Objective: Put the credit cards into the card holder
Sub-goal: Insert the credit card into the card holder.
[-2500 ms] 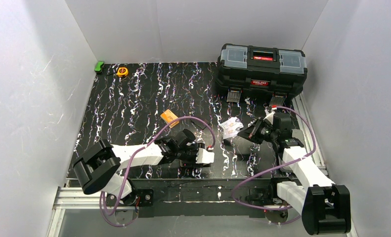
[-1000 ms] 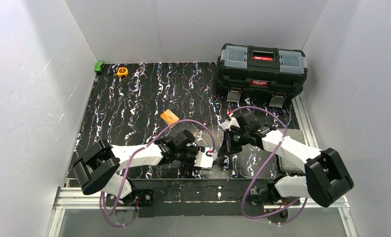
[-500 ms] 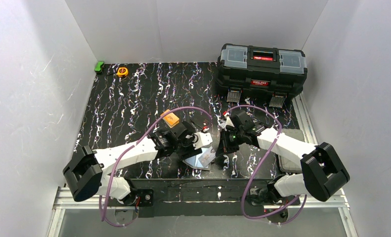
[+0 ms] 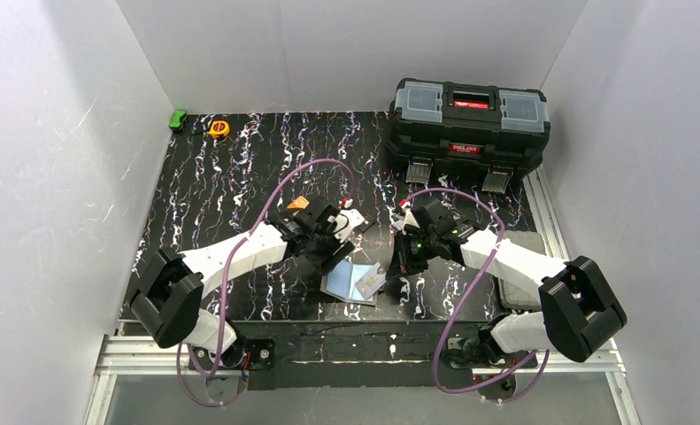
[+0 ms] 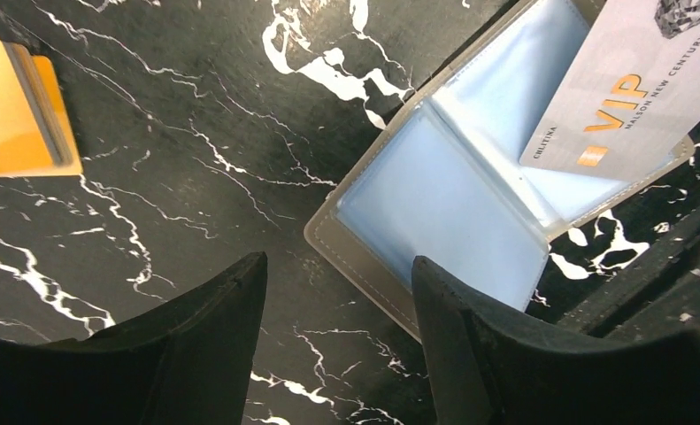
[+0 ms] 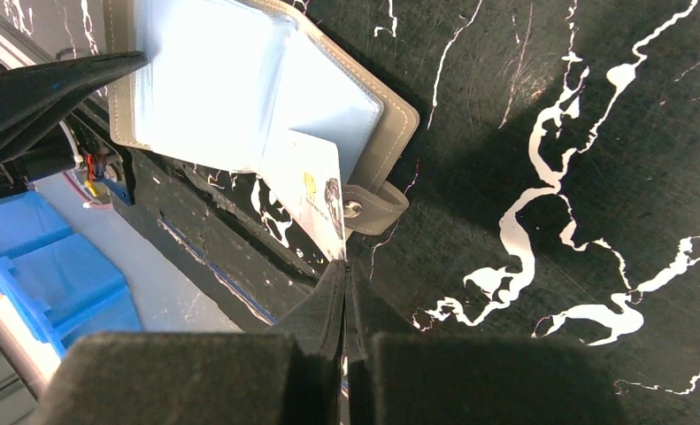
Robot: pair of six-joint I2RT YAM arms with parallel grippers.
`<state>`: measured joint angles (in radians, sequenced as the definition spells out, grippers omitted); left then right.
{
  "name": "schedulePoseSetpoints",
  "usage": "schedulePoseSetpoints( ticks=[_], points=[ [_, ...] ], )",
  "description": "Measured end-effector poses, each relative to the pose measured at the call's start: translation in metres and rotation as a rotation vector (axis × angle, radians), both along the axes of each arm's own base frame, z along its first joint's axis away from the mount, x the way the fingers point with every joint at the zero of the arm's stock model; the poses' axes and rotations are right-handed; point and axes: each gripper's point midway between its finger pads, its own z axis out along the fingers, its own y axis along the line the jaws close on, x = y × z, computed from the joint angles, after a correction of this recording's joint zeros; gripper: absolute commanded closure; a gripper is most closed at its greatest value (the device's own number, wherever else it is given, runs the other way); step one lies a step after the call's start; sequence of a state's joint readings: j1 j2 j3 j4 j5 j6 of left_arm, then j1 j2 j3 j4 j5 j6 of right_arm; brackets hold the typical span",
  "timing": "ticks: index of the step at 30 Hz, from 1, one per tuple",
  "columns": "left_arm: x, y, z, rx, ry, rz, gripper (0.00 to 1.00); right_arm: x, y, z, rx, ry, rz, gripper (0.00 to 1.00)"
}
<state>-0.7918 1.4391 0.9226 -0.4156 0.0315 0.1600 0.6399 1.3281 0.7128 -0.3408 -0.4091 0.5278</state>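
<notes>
The card holder (image 4: 350, 282) lies open near the table's front edge, with pale blue pockets up and its snap tab (image 6: 373, 209) to one side. It also shows in the left wrist view (image 5: 434, 199) and the right wrist view (image 6: 231, 80). My right gripper (image 4: 398, 265) (image 6: 344, 274) is shut on the edge of one pale credit card (image 6: 315, 197). The card is printed "VIP" (image 5: 625, 93) and its far end rests on the holder's pockets. My left gripper (image 4: 337, 243) (image 5: 333, 288) is open and empty, just above the table beside the holder's far-left corner. Other cards are out of view.
A small orange block (image 4: 299, 203) (image 5: 14, 111) lies just beyond the left gripper. A black toolbox (image 4: 470, 119) stands at the back right. A yellow tape measure (image 4: 219, 128) and a green object (image 4: 179, 119) sit at the back left. Blue bins (image 6: 45, 274) lie below the table's front edge.
</notes>
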Motion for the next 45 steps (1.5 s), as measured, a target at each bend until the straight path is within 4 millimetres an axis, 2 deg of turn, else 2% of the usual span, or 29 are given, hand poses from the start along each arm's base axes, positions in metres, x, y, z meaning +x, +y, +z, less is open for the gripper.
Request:
schedulePoseSetpoints(
  ticks=[7,12,24,28,31,35,36,41,45],
  points=[
    [-0.014,0.001,-0.007,-0.033,0.139,0.075,0.38,0.000,0.000,0.000,-0.002,-0.004,0.000,0.99],
    [-0.019,-0.006,-0.006,-0.061,0.194,0.093,0.38,0.001,0.000,0.001,-0.002,-0.013,-0.004,0.99],
    [-0.028,-0.017,-0.005,-0.188,0.388,0.170,0.55,0.002,0.000,0.004,0.005,-0.024,-0.008,0.99],
    [-0.032,-0.023,-0.006,-0.224,0.430,0.169,0.64,0.003,0.001,0.005,0.011,-0.030,-0.009,0.99],
    [-0.036,-0.028,-0.007,-0.248,0.460,0.162,0.73,0.005,0.003,0.007,0.020,-0.035,-0.013,0.99],
    [-0.041,-0.030,-0.011,-0.266,0.486,0.153,0.97,0.006,0.006,0.008,0.039,-0.041,-0.013,0.99],
    [-0.041,-0.030,-0.012,-0.269,0.489,0.149,1.00,0.006,0.006,0.008,0.043,-0.043,-0.012,0.99],
    [-0.039,-0.026,-0.011,-0.296,0.517,0.149,1.00,0.005,0.009,0.009,0.064,-0.046,-0.003,0.99],
    [-0.027,-0.018,0.002,-0.345,0.557,0.199,1.00,0.005,0.010,0.020,0.093,-0.072,0.009,0.99]
  ],
)
